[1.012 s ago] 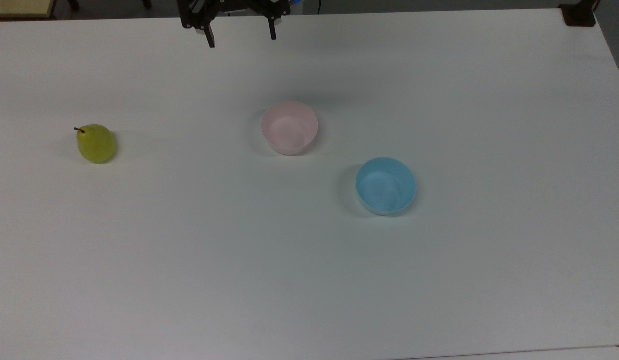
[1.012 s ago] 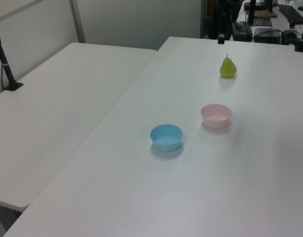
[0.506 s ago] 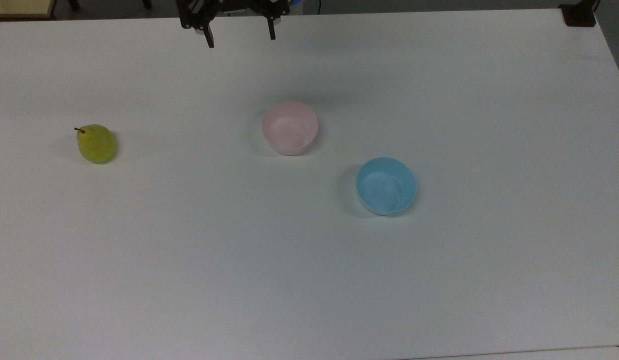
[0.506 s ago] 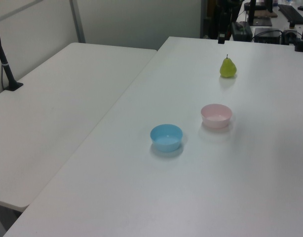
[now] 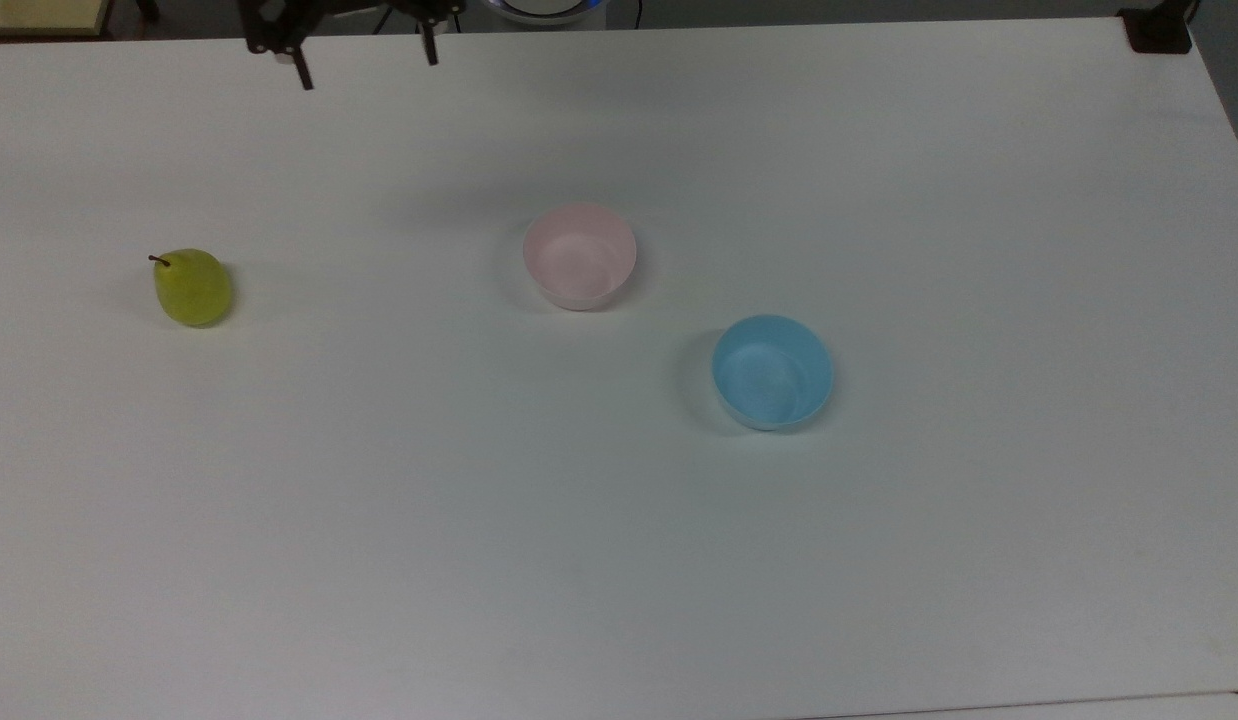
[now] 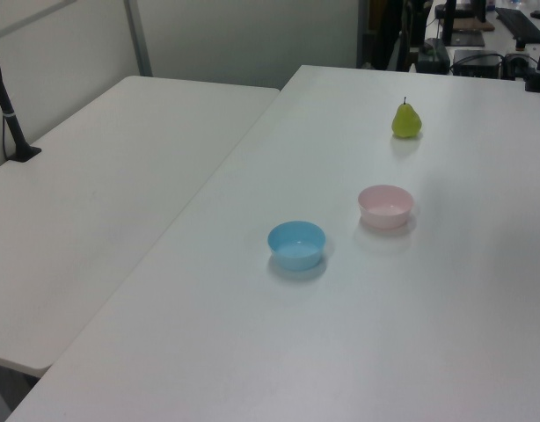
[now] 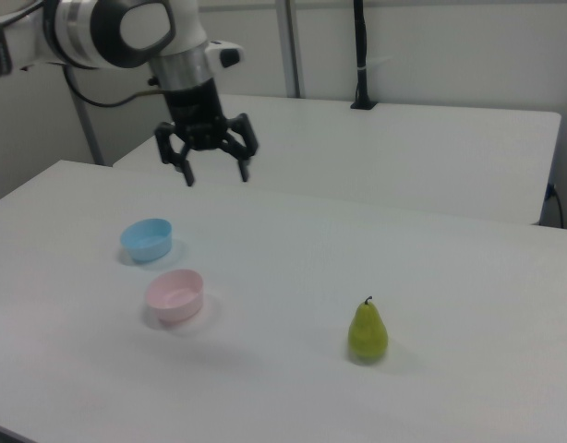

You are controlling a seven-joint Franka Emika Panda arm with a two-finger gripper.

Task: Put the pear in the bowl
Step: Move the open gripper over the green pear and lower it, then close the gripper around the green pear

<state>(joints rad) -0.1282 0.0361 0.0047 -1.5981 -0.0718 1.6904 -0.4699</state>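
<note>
- Since half a second ago the end effector (image 5: 365, 70) has slid toward the top view's left along the upper edge, fingers spread wide and empty.
- Pear (image 5: 192, 288) stands upright at the left of the top view, well apart from the pink bowl (image 5: 579, 256) near centre; the light blue bowl (image 5: 772, 371) lies lower right.
- Judged best: centre above the pear, descend straight, then close on its broad lower body.
- Right view shows the end effector (image 7: 216, 173) high above the counter (image 7: 450, 277); the left view shows the stem pointing up.
</note>
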